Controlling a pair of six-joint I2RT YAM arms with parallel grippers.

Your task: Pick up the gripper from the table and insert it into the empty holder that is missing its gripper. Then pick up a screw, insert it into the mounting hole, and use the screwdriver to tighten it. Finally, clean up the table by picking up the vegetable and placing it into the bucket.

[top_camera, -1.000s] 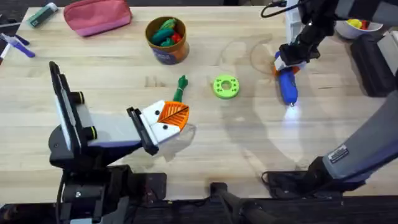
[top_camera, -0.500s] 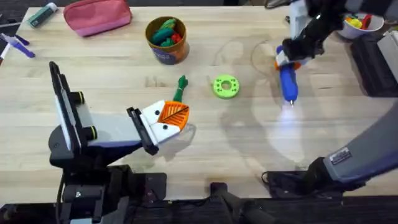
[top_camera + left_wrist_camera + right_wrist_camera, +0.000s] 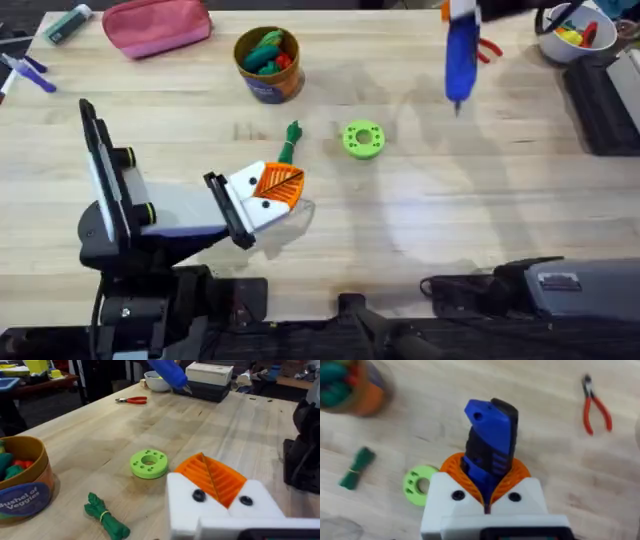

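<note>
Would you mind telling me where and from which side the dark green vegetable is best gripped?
Grip the vegetable at its tied middle, coming straight down from above. It lies flat on the table, slim and narrowest at the tie, so pincer fingers should probably close across its width.

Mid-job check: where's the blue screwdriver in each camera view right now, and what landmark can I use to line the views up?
Overhead: the screwdriver is at the far right of the table, tip pointing toward the bases.
Left wrist: it shows at the far end of the table, beside the white bowl.
Right wrist: it stands clamped in the right end effector.
Shared landmark: the green disc lies near the table's middle in all three.
</note>
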